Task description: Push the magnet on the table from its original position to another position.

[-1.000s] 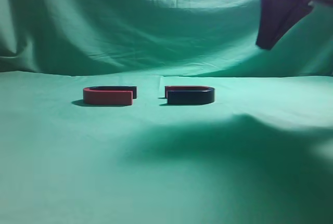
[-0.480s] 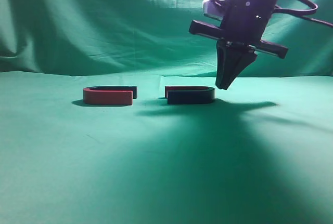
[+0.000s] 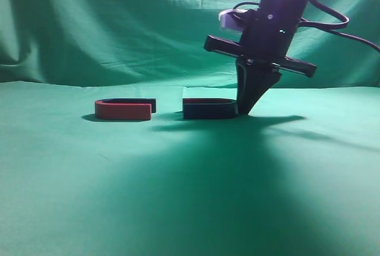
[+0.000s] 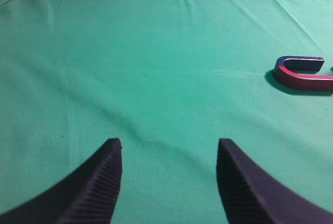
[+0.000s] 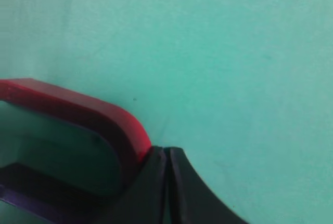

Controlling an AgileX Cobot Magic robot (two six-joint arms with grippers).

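The magnet (image 3: 209,109), a flat U shape with a dark navy near side and a red far arm, lies on the green cloth table (image 3: 190,196) near the middle. My right gripper (image 3: 246,111) is shut and empty, its tip low on the cloth and touching the magnet's curved right end. The right wrist view shows the shut jaws (image 5: 167,151) against the red bend of the magnet (image 5: 93,115). My left gripper (image 4: 169,143) is open and empty above bare cloth, out of the exterior view.
A second U magnet (image 3: 123,109) showing a red side lies left of the task magnet; it also shows at the right edge of the left wrist view (image 4: 302,73). A green cloth backdrop (image 3: 119,24) rises behind the table.
My right gripper came in from the upper right, dropped to the cloth and met the magnet's right end. The magnet has slid a little to the left, toward the red-sided magnet.
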